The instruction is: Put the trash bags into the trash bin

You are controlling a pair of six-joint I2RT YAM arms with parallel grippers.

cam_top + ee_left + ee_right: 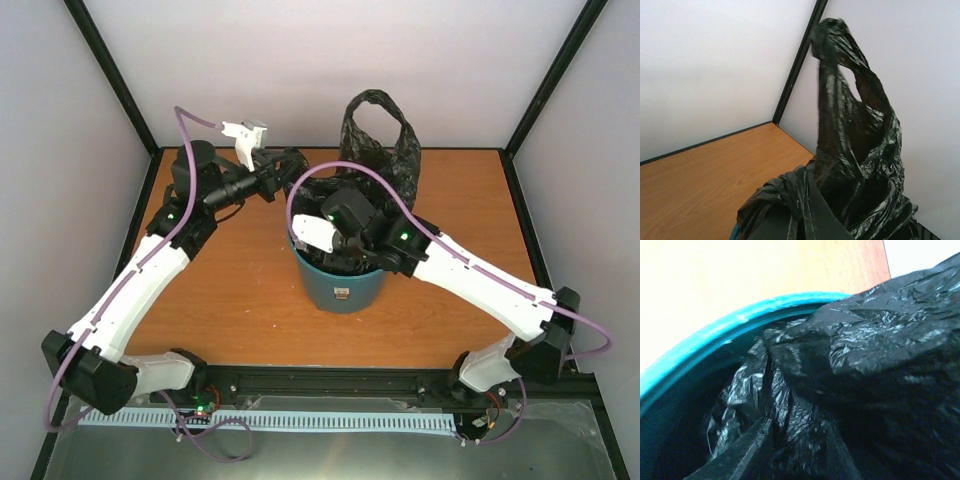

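Observation:
The teal trash bin stands mid-table, white label facing the near edge. A black trash bag is partly stuffed into it; its upper part and loop handle stand up behind the bin. My left gripper is at the bin's back left, shut on a bunched fold of the bag between its fingers. My right gripper points down into the bin mouth, partly open over crumpled bag film just inside the teal rim. The bin's inside is mostly hidden by the bag.
White enclosure walls with black corner posts surround the wooden table. The back corner posts are well away from the raised bag handle. A purple cable loops over the bin.

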